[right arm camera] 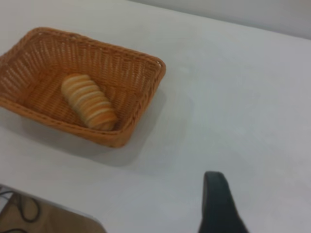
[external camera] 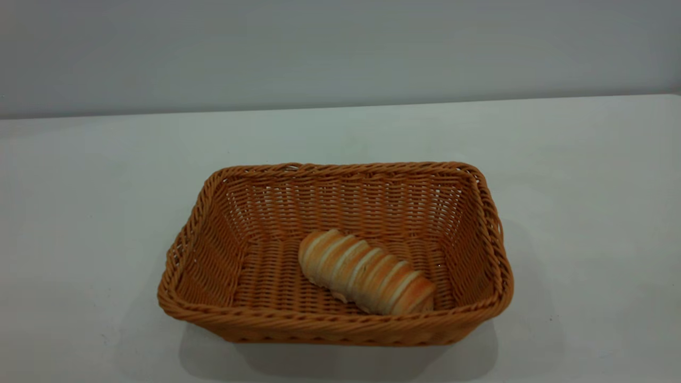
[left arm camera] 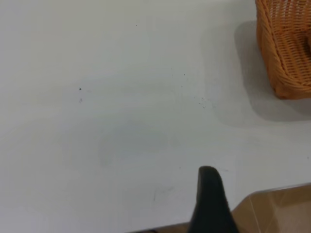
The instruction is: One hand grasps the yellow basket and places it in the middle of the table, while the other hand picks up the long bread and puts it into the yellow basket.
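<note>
The yellow basket (external camera: 335, 255) stood on the table (external camera: 585, 213), midway between the side edges and nearer the front edge than the rear. The long bread (external camera: 366, 272) lay on the basket floor, angled, close to the front wall (one end near the front right corner). The left gripper (left arm camera: 210, 194) hung over the bare table, well apart from the basket; its state could not be determined. The right gripper (right arm camera: 218, 201) likewise hung clear; state undeterminable.
</note>
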`<act>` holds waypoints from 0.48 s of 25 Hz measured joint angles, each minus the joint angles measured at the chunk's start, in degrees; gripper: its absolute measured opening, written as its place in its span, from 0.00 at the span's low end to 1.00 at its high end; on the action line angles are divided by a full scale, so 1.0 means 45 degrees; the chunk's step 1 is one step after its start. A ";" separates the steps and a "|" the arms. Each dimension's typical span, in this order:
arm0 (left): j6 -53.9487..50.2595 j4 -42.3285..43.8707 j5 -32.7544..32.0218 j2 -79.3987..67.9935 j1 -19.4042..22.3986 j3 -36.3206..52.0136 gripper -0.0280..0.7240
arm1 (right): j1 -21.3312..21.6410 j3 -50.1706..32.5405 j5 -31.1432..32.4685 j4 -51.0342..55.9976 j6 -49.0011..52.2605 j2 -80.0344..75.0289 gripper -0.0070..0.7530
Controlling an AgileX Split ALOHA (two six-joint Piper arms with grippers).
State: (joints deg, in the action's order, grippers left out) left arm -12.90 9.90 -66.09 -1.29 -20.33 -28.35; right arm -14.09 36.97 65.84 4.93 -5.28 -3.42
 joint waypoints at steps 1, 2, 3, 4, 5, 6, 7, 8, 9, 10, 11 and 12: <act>0.0000 0.0000 0.0000 0.0000 0.0000 0.0000 0.78 | 0.0000 -0.0284 -0.0143 -0.0048 0.0000 0.0121 0.66; 0.0018 0.0000 0.0000 0.0000 0.0000 0.0000 0.78 | 0.0000 -0.0542 -0.0232 -0.0103 0.0000 0.0199 0.66; 0.0018 0.0000 0.0000 0.0000 0.0000 0.0000 0.78 | 0.0000 -0.0726 -0.0299 -0.0176 0.0000 0.0275 0.66; 0.0018 0.0000 0.0000 0.0000 0.0000 0.0000 0.78 | 0.0000 -0.0909 -0.0342 -0.0244 0.0000 0.0292 0.65; 0.0018 0.0000 0.0000 0.0000 0.0000 0.0000 0.78 | 0.0000 -0.1079 -0.0394 -0.0303 0.0000 0.0292 0.66; 0.0018 0.0000 0.0000 0.0000 0.0000 0.0000 0.78 | 0.0000 -0.1240 -0.0434 -0.0325 0.0000 0.0292 0.66; 0.0018 0.0000 0.0000 0.0000 0.0000 0.0000 0.78 | 0.0000 -0.1366 -0.0468 -0.0337 -0.0011 0.0292 0.66; 0.0018 0.0000 0.0014 0.0000 0.0000 0.0000 0.78 | 0.0000 -0.1495 -0.0468 -0.0353 -0.0011 0.0303 0.66; 0.0018 0.0000 0.0023 0.0000 0.0000 0.0000 0.78 | 0.0000 -0.1622 -0.0468 -0.0370 -0.0011 0.0303 0.66; 0.0018 0.0000 0.0023 0.0000 0.0000 0.0000 0.78 | 0.0000 -0.1715 -0.0468 -0.0370 -0.0011 0.0303 0.66; 0.0018 0.0000 0.0023 0.0000 0.0000 0.0000 0.78 | 0.0000 -0.1817 -0.0481 -0.0396 -0.0011 0.0303 0.66; 0.0018 0.0000 0.0023 0.0000 0.0000 0.0000 0.78 | 0.0000 -0.1876 -0.0428 -0.0442 -0.0011 0.0303 0.66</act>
State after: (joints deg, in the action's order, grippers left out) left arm -12.82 9.90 -65.99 -1.29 -20.33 -28.35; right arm -14.09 28.52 63.91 2.94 -5.33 -2.05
